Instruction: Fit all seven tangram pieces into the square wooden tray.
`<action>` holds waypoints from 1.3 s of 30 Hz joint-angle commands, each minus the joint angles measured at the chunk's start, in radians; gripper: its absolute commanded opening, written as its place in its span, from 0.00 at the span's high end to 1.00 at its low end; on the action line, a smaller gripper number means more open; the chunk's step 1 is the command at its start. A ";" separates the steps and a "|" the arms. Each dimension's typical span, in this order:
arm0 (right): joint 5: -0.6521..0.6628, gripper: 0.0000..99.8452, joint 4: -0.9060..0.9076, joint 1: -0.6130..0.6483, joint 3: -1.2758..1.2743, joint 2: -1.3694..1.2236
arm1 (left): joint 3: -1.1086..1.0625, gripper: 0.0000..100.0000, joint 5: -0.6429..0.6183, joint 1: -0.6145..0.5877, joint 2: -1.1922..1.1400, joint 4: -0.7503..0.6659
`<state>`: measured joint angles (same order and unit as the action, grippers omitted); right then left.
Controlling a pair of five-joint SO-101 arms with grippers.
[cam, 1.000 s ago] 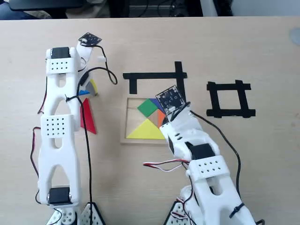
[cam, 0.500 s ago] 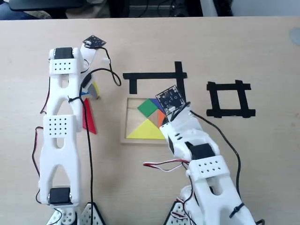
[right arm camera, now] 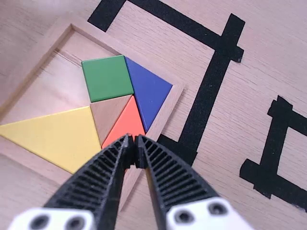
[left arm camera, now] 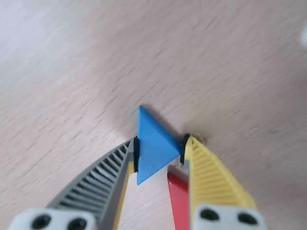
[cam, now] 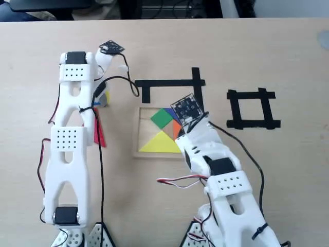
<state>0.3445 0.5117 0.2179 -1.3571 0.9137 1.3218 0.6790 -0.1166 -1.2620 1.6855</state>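
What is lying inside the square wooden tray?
Inside the tray: a green square, a dark blue triangle, a wood-coloured triangle, an orange parallelogram and a large yellow triangle, with bare floor beside them. The right hand hides part of the orange parallelogram and the tray there.

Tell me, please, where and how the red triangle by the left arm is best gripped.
Probably from straight above, since the red triangle lies flat on the table: pinch one edge against the opposite corner. The left arm overhangs part of it.
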 commanded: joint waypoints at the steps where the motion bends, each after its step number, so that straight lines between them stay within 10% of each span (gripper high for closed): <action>1: 0.008 0.99 0.000 0.015 0.012 0.024 | -0.001 0.83 0.011 0.004 -0.008 0.002; 39: 0.008 0.99 0.000 0.015 0.012 0.024 | 0.065 0.93 0.009 0.007 -0.008 0.057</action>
<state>0.3445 0.5117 0.2179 -1.3571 0.9137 1.3694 0.6790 -0.1105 -1.2743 1.7315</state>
